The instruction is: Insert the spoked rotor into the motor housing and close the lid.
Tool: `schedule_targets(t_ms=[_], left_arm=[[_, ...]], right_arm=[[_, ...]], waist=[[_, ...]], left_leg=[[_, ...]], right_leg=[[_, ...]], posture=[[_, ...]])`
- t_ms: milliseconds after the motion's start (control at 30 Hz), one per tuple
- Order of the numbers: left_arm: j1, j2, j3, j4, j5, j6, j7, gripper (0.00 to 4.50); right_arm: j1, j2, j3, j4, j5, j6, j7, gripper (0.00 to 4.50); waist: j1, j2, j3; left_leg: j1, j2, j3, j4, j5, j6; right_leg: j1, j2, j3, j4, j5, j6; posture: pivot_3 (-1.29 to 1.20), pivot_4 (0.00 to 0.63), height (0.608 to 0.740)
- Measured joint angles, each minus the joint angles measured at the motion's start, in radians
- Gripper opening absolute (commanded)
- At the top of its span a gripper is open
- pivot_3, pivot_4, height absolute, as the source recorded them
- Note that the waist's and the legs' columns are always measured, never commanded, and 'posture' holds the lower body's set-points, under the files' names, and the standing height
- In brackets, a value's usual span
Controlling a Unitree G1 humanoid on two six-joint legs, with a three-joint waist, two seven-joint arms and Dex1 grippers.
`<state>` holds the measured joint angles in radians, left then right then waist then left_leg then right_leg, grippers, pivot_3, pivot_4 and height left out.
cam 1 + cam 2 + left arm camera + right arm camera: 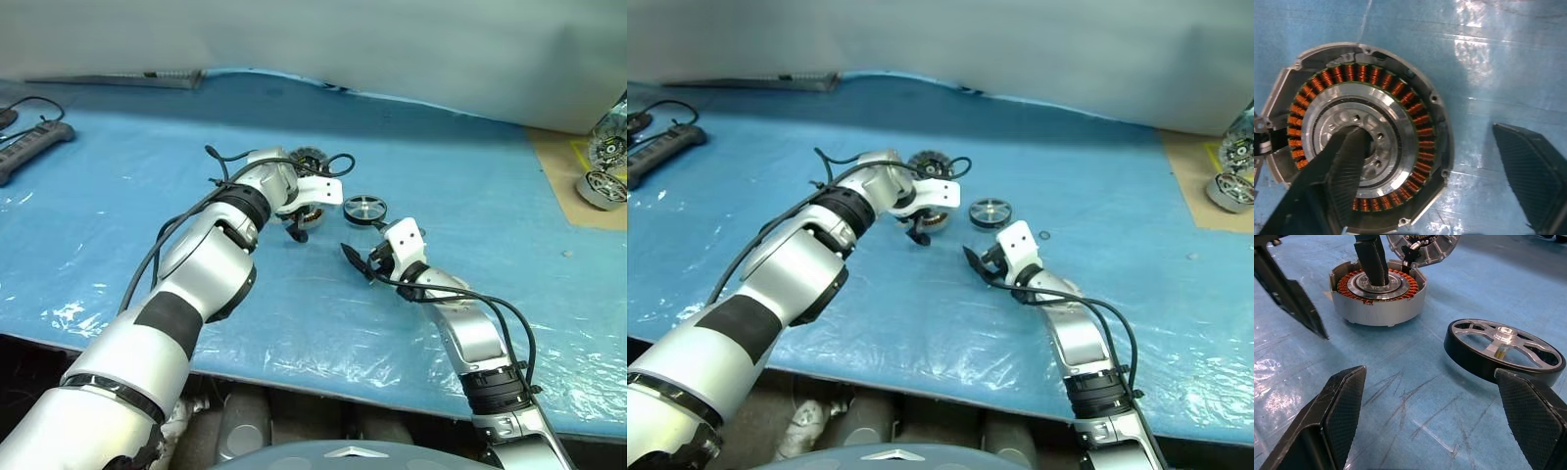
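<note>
Waiting beside the right pincer (1432,418), the spoked rotor (1504,348) lies flat on the blue sheet (470,166), outside the housing (1378,296).

Right jaws stand wide, empty, rotor just ahead, likely staged for pickup. Left pincer (1437,161) hangs over the housing, jaws wide, one finger (1347,166) across the silver hub, other off the rim; perhaps steadying it. Lid (1422,246) leans behind the housing.

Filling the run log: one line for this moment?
left gripper: open, one finger in grey copper-wound motor housing | right gripper: open | silver spoked rotor: on table
</note>
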<state>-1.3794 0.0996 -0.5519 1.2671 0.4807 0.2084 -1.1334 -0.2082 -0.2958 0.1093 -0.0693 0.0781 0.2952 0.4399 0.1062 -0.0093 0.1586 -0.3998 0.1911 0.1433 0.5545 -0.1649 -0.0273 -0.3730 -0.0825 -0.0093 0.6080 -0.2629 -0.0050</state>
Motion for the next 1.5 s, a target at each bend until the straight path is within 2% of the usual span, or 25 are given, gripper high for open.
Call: schedule_targets(t_ms=[133,367,600,967,1133,1500], left_arm=[[0.0,0.001,0.0,-0.011,0.004,0.0,0.003,2.27],[0.01,0.003,0.0,-0.036,0.014,0.017,-0.015,2.25],[0.068,0.029,0.012,-0.211,0.006,0.152,-0.139,2.25],[0.33,0.158,-0.028,-0.856,-0.004,0.518,-0.312,2.25],[0.397,0.197,-0.08,-1.067,-0.014,0.672,-0.342,2.25],[0.406,0.213,-0.136,-1.163,-0.054,0.79,-0.301,2.25]], right_arm=[[0.002,0.006,0.0,0.0,-0.001,0.0,-0.006,4.5],[0.002,0.01,0.0,0.0,-0.002,0.0,-0.012,4.5],[0.001,0.013,0.0,0.011,-0.008,-0.001,-0.021,4.5],[0.013,0.041,0.01,0.016,-0.019,-0.009,-0.033,4.5],[0.037,0.046,0.012,0.016,-0.019,-0.01,-0.038,4.5],[0.047,0.029,-0.001,0.015,-0.019,-0.012,-0.047,4.5]], waist=[[0.0,0.0,0.0],[0.0,0.001,0.0],[-0.001,0.001,-0.001],[-0.008,0.003,0.0],[-0.01,0.007,0.002],[-0.01,0.012,0.005]], left_leg=[[0.0,-0.001,0.0,-0.002,0.0,0.0],[0.002,-0.001,0.0,-0.003,0.0,0.0],[0.004,-0.001,0.002,-0.008,0.0,0.001],[0.005,-0.001,0.004,-0.011,0.0,0.001],[0.005,-0.001,0.004,-0.011,0.0,0.001],[0.005,-0.001,0.004,-0.012,0.001,0.001]], right_leg=[[0.0,-0.001,0.0,-0.001,0.0,0.0],[0.001,-0.001,0.0,-0.001,0.0,0.0],[0.001,-0.002,0.0,-0.003,0.0,0.0],[0.001,-0.002,0.0,-0.005,-0.004,-0.006],[0.001,-0.002,0.0,-0.006,-0.004,-0.007],[0.001,-0.002,0.0,-0.006,-0.005,-0.006]], posture=[[0.0,0.15,0.74],[0.0,0.15,0.74],[0.0,0.15,0.74],[0.0,0.15,0.74],[0.0,0.15,0.74],[0.0,0.15,0.74]])
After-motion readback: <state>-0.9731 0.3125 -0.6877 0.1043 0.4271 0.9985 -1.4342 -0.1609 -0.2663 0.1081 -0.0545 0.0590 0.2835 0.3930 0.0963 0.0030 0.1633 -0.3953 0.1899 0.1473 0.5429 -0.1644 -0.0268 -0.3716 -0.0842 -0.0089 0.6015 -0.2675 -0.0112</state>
